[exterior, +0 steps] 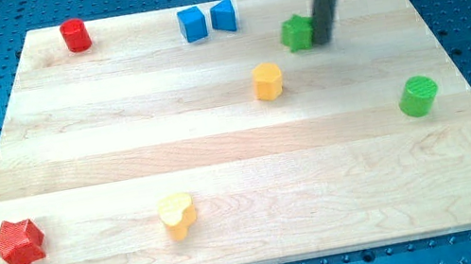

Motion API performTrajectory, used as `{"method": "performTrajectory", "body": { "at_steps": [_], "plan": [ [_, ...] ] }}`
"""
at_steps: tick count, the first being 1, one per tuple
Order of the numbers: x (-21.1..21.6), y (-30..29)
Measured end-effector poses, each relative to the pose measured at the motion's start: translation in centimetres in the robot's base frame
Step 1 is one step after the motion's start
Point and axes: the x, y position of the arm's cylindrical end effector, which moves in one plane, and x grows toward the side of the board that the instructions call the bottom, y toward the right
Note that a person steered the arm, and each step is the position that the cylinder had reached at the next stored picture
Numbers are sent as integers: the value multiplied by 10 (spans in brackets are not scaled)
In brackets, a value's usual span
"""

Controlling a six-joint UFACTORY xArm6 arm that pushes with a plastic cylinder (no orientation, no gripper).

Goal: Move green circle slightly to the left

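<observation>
Since my tip (323,41) sits in the upper right of the camera view, touching the right side of the green star-like block (297,32), it is well apart from the green circle (418,96) at right-centre on the tabletop (220,154). As the end effector is a bare rod grasping nothing, it should circle to the circle's right and nudge briefly leftward.

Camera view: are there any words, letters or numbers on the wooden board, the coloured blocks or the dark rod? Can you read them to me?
None: no words, letters, numbers or signs can be read anywhere in this view.
The pale wooden board shows only wood grain.
The green round block, the other green block and the yellow heart-shaped block are plain.
The dark rod, with my tip right beside the other green block on the view's right, bears no label.
</observation>
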Motion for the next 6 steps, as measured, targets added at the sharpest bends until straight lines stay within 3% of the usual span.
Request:
{"method": "performTrajectory", "body": {
  "at_steps": [1,2,3,4,6],
  "plan": [
    [-24,-61],
    [-24,-79],
    [6,-65],
    [25,-101],
    [46,87]
  ]
}}
